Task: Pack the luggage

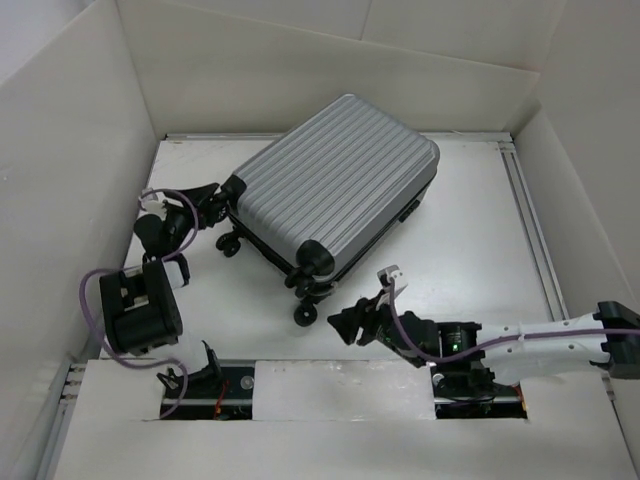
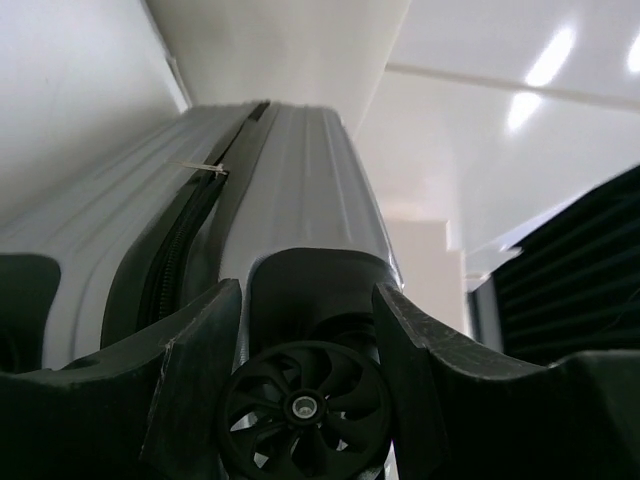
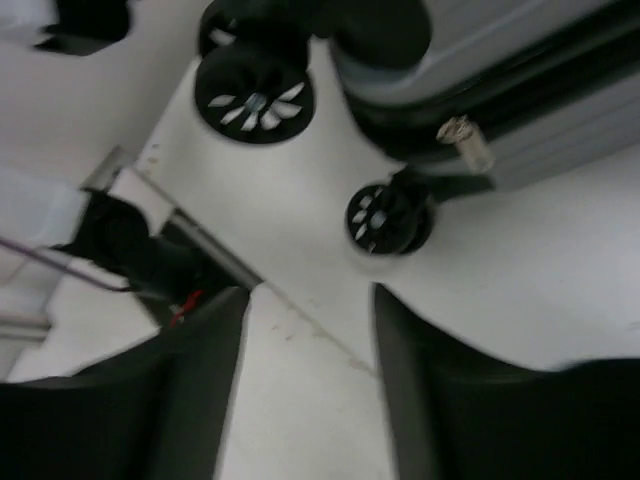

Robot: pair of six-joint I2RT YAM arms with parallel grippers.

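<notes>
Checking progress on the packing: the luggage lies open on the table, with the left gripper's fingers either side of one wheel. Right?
Not open: the luggage lies closed, shells together, as the top external view shows. The left gripper does straddle a wheel.

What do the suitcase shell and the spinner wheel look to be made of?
Suitcase shell: probably hard moulded plastic; silver-grey, ribbed, soft satin sheen. Spinner wheel: matte black plastic with moulded spokes and a metal-looking axle; a rubber tread cannot be told.
</notes>
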